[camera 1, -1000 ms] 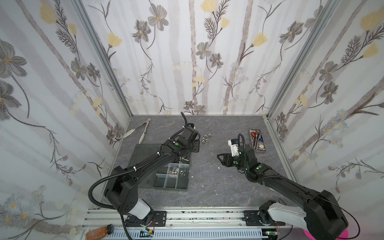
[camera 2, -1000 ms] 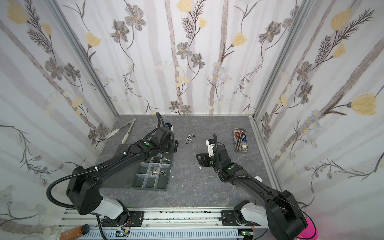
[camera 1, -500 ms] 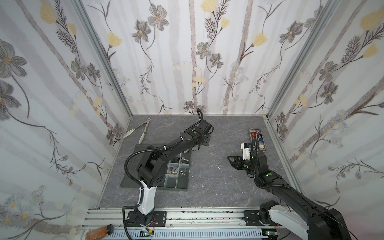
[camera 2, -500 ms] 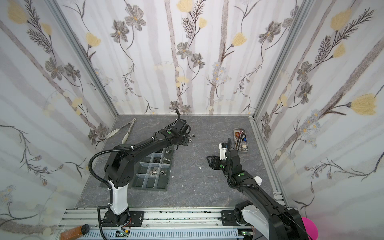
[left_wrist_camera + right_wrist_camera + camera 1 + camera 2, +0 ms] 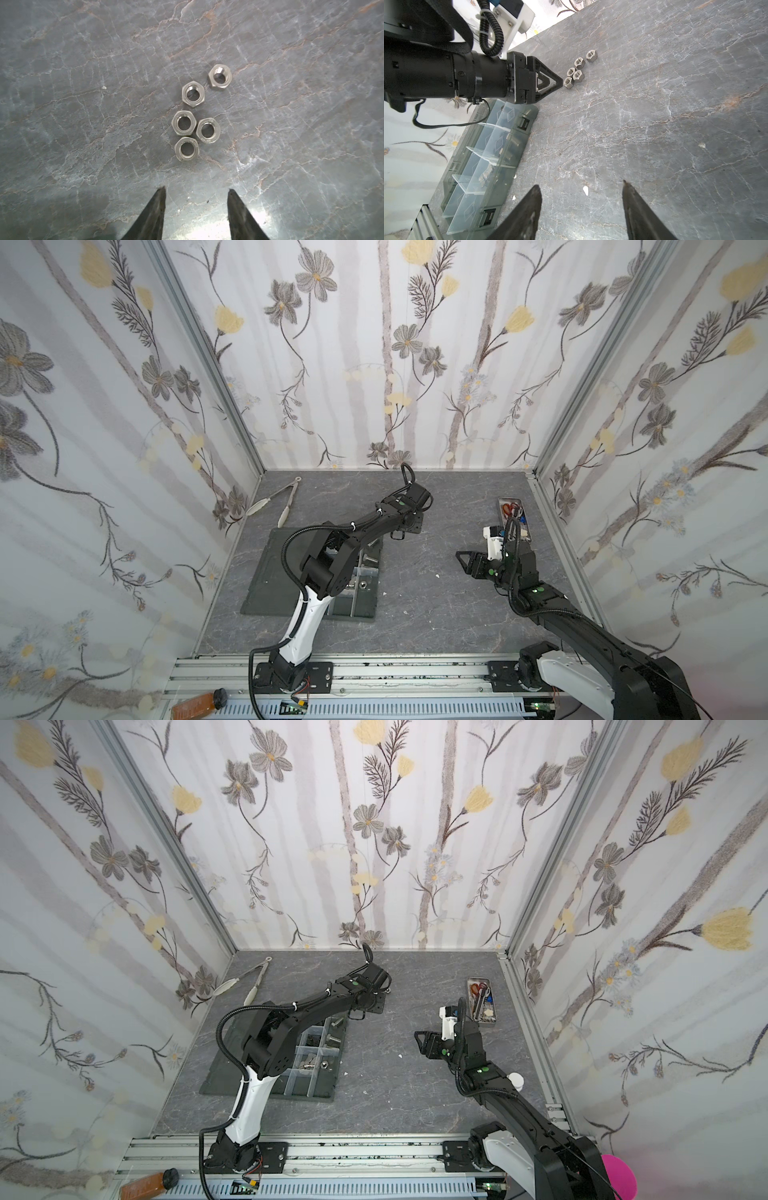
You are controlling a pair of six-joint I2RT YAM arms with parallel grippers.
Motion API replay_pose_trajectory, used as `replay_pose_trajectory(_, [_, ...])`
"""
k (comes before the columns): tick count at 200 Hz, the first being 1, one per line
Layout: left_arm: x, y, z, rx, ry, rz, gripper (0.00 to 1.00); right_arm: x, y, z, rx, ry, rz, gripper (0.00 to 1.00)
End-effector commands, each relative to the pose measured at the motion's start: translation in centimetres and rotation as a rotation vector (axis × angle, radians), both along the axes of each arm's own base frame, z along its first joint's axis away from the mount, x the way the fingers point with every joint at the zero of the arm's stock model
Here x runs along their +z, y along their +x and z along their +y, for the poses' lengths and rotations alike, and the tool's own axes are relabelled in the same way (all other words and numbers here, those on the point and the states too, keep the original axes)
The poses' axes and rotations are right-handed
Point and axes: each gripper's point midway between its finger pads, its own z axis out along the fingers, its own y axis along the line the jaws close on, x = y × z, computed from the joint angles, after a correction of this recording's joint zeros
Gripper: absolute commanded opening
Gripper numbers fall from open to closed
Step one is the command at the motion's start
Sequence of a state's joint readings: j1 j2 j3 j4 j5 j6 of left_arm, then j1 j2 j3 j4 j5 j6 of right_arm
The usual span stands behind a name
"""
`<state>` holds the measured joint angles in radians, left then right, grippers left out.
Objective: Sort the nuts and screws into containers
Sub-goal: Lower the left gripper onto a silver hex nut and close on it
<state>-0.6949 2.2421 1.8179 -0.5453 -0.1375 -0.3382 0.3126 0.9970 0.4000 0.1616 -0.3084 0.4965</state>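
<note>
Grey marbled desk [image 5: 415, 614]: a dark grey organiser tray [image 5: 216, 1077] of clear-walled containers [image 5: 492, 145] lies near left. Left gripper [image 5: 197, 190], jaws parted and empty, hovers just short of five silver hex nuts [image 5: 184, 114] clustered far centre; right gripper [image 5: 581, 182], jaws apart, empty, hangs at right.

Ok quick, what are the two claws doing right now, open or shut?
Left claw: open, empty, by the shiny silver hex nuts.
Right claw: open, empty.
</note>
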Motion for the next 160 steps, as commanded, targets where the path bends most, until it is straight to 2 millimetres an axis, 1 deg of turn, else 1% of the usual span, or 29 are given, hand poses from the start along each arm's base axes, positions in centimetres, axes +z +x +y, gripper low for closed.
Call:
replay_pose_trajectory(1, [-0.4, 0.4, 0.2, 0.016, 0.004, 0.008, 0.48, 0.8, 0.4, 0.2, 0.007, 0.023, -0.032, 0.63])
replay_pose_trajectory(36, [-1.7, 0.7, 0.2, 0.017, 0.017, 0.024, 0.48, 0.5, 0.5, 0.2, 0.005, 0.024, -0.023, 0.63])
replay_pose_trajectory(88, [-3.0, 1.3, 0.1, 0.018, 0.022, 0.044, 0.44, 0.4, 0.7, 0.2, 0.006, 0.028, -0.016, 0.63])
replay_pose_trajectory(160, [-4.2, 2.5, 0.3, 0.038, 0.038, 0.052, 0.39, 0.2, 0.7, 0.1, 0.003, 0.028, -0.009, 0.63])
